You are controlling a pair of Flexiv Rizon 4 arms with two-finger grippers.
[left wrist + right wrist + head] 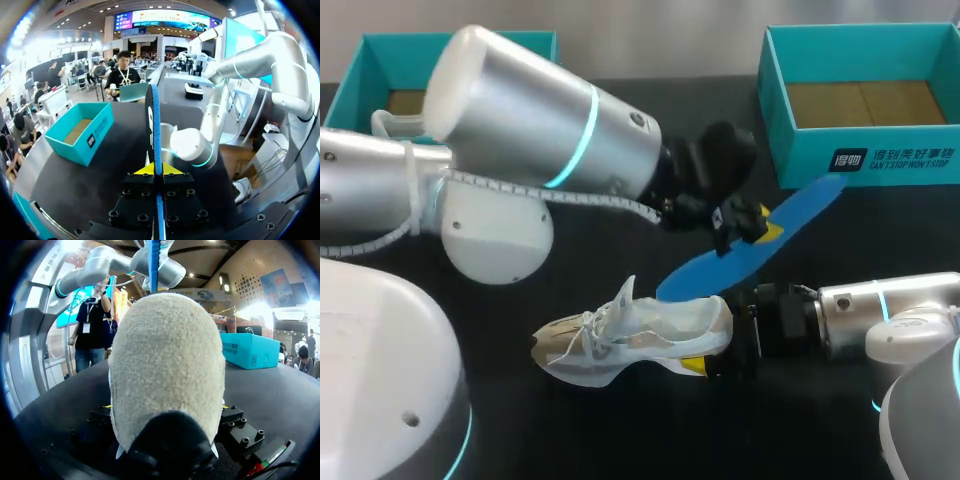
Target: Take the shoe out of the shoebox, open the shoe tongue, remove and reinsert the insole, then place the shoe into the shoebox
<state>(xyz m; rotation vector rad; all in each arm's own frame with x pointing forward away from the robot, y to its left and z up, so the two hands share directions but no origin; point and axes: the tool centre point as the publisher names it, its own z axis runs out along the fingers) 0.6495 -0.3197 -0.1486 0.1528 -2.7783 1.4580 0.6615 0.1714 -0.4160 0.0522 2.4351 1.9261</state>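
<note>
The white and beige shoe (620, 340) stands on its sole on the dark table, toe to the left. My right gripper (713, 335) is shut on its heel, and in the right wrist view the heel (167, 365) fills the space between the fingers. My left gripper (748, 225) hangs above and behind the shoe, shut on the blue insole (800, 215). The insole slants from near the shoe's heel up toward the shoebox (865, 160). In the left wrist view the insole (154, 125) stands edge-on between the yellow tips of the left gripper (155, 170).
The teal shoebox with brown floor stands open at the back right. A second teal box (370, 55) sits at the back left, partly behind my left arm. In the left wrist view a teal box (82, 137) lies ahead beside the insole.
</note>
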